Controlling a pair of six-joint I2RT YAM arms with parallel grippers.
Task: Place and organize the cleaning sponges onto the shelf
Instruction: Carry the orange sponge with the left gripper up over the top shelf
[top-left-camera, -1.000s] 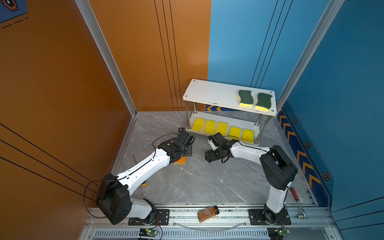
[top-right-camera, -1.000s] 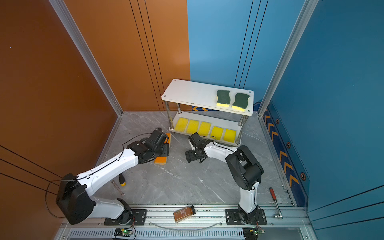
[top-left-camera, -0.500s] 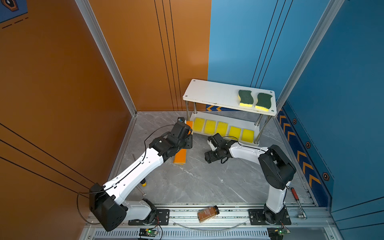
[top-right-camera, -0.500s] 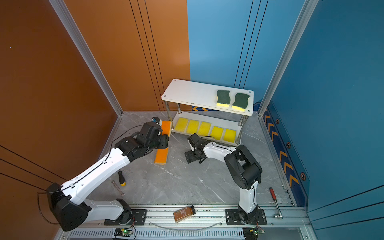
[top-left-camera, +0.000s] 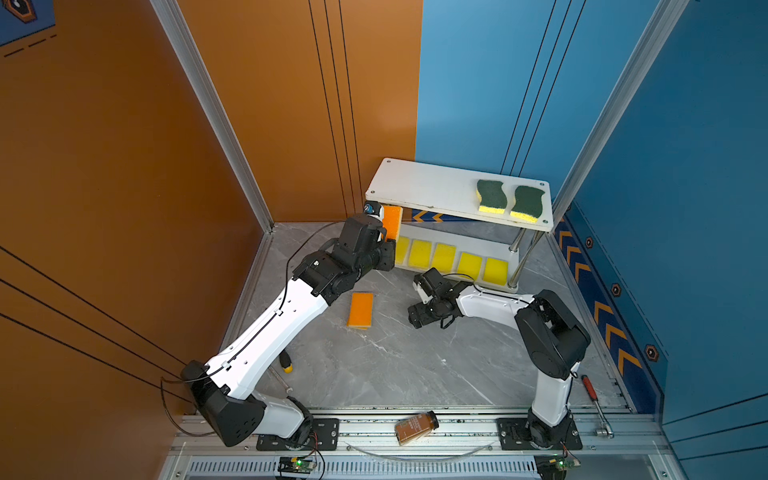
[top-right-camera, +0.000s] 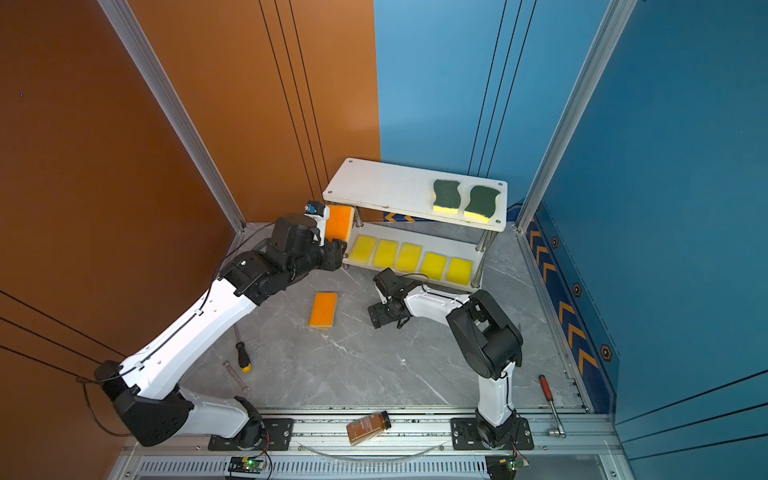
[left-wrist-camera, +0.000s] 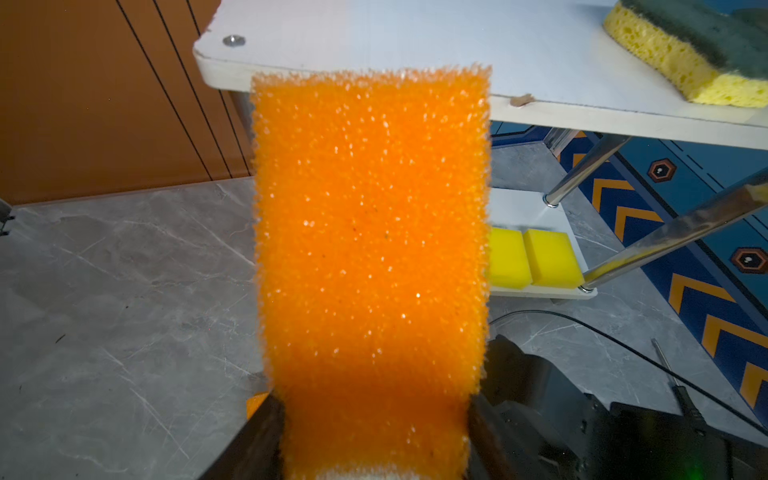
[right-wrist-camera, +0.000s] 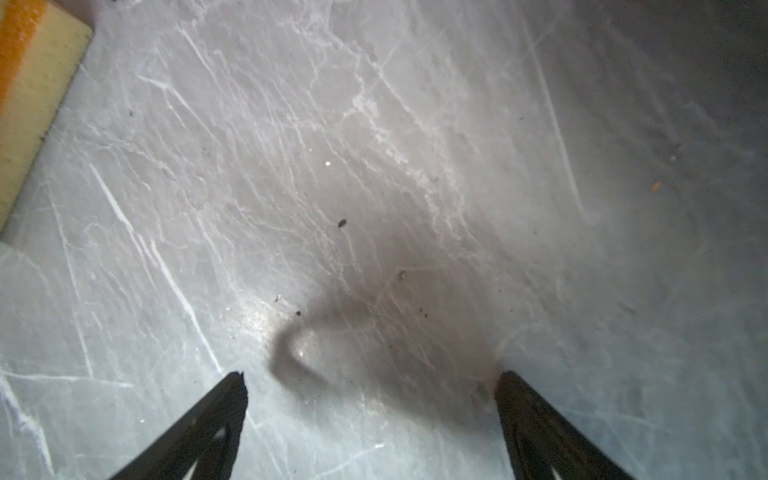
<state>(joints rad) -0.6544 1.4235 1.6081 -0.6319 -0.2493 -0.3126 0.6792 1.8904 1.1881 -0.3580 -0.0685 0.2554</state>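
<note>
My left gripper (left-wrist-camera: 372, 415) is shut on an orange-topped sponge (left-wrist-camera: 370, 232), which is held tilted in the air in front of the left end of the white two-tier shelf (top-left-camera: 436, 187), by its top board's edge. A second orange-topped sponge (top-left-camera: 360, 309) lies flat on the grey floor. Two green-topped sponges (top-left-camera: 491, 195) sit on the top board. Several yellow sponges (top-left-camera: 444, 255) line the lower board. My right gripper (right-wrist-camera: 370, 386) is open low over bare floor, right of the floor sponge (right-wrist-camera: 25, 83). Both top views show the held sponge (top-right-camera: 340, 222) and the right gripper (top-right-camera: 380, 318).
A brown bottle (top-left-camera: 415, 426) lies on the front rail. A yellow-and-black screwdriver (top-right-camera: 243, 357) and a metal wrench (top-right-camera: 235, 376) lie by the left arm. A red-handled tool (top-left-camera: 594, 395) lies at the front right. Orange and blue walls close in behind the shelf.
My left arm has lifted an orange-topped sponge up to the shelf's left end, and its grip has tightened. Another orange-topped sponge now shows on the floor. The right arm stayed still.
</note>
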